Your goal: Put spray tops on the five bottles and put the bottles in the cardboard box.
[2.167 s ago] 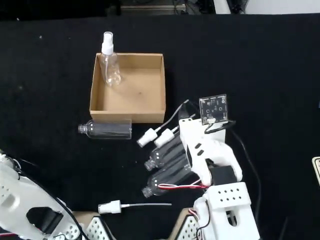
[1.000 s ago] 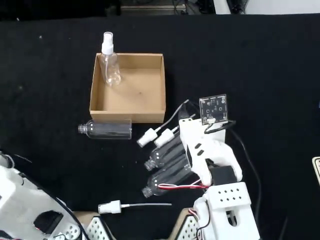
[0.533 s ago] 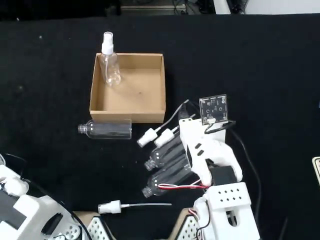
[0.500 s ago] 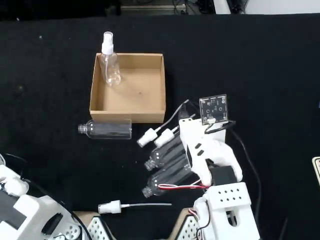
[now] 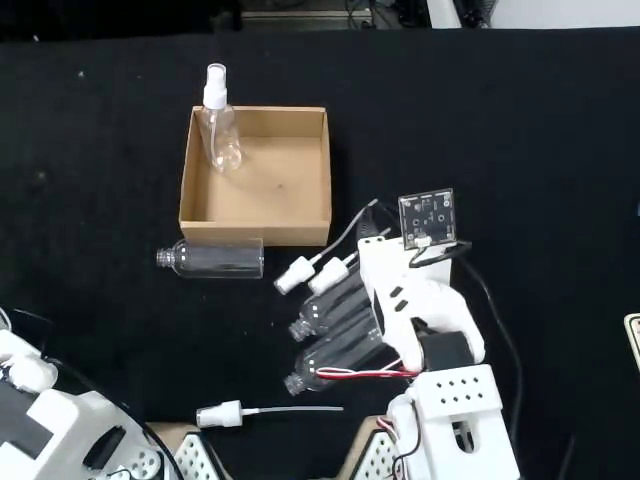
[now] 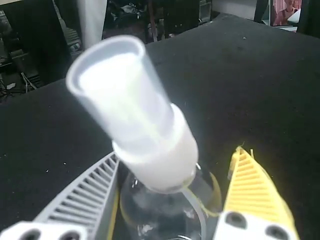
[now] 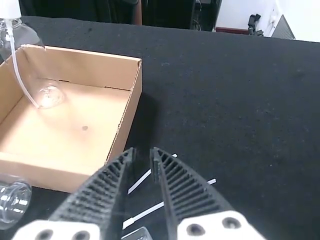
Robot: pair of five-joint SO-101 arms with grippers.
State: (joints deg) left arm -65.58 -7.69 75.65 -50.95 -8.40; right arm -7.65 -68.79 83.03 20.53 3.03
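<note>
My left gripper (image 6: 176, 159) is shut on a clear bottle (image 6: 165, 205) fitted with a white spray top (image 6: 135, 115); its arm (image 5: 55, 430) sits at the table's near left corner. The cardboard box (image 5: 290, 180) holds one upright topped bottle (image 5: 218, 135) in its far left corner. A topless bottle (image 5: 212, 258) lies in front of the box. Two more bottles (image 5: 328, 312) (image 5: 325, 368) lie beside my right arm (image 5: 420, 295). Two loose spray tops (image 5: 295, 274) (image 5: 330, 272) lie near them, a third (image 5: 222, 413) closer in. My right gripper (image 7: 142, 152) hangs shut with nothing in it, just short of the box (image 7: 70, 125).
Black cloth covers the table (image 5: 520, 140), with free room to the right and behind the box. The right arm's base (image 5: 460, 420) stands at the near edge. Thin white dip tubes (image 7: 150, 210) lie under the right gripper.
The left arm has drawn back toward the near left corner over the past two seconds and has held still for the last half second. The right arm has not moved.
</note>
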